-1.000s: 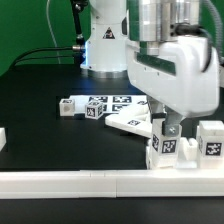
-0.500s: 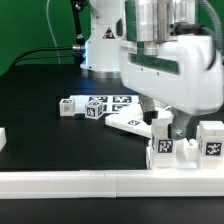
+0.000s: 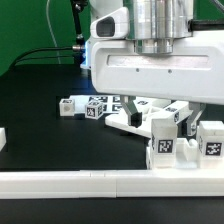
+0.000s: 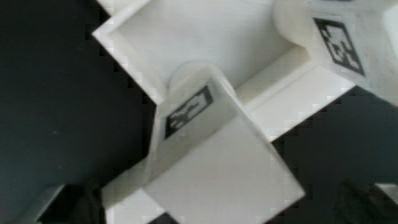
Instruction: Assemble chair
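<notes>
Spread wide, pinching nothing — tagged white chair part (image 4: pixel 222 175) between the jaws — more chair parts (image 3: pixel 95 108) lying beyond on the counter (image 3: pixel 40 130).

A matte black table (image 3: pixel 40 130) carries chunky white plastic, square-tagged chair parts (image 3: pixel 95 108) mid-surface; a long plain white rail (image 3: pixel 80 182) lines its near edge.

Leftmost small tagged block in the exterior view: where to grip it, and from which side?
Probably from straight above, closing on the front and back faces of the small tagged block. It sits low on the table, and a neighbouring block stands close on the exterior view's right, leaving little room on that side.
</notes>
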You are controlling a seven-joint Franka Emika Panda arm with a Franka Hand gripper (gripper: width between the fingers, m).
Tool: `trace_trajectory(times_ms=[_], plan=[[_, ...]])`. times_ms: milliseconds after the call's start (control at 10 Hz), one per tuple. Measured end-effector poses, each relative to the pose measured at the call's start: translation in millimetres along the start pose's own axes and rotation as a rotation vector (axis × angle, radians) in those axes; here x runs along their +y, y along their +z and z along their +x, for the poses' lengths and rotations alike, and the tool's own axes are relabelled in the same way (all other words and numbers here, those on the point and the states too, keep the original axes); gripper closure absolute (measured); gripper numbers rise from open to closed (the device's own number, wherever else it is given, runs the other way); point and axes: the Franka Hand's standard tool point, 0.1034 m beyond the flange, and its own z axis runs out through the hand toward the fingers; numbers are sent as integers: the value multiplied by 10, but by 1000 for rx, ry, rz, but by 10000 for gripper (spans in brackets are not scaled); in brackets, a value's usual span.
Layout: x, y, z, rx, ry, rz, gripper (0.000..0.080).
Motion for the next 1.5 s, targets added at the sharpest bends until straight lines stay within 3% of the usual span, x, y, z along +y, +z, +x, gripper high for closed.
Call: trace_trajectory(times_ms=[200, 300, 400, 500, 600, 700, 1000, 1100, 1300, 1500], plan=[[33, 29, -9, -6, -293, -14, 151], [29, 29, -10, -6, -243, -14, 200], [34, 29, -8, -6, -244, -14, 200], [35, 29, -8, -6, -240, -14, 372], [32, 30, -10, -5, -143, -13, 372], [32, 32, -10, -5, -86, -12, 515], [24, 35, -5, -8, 303, -24, 514], [7, 33, -34, -10, 555, -32, 514], [-1, 32, -39, -40, 934, -16, 514], [-5, 33, -43, -41, 1096, -16, 514]])
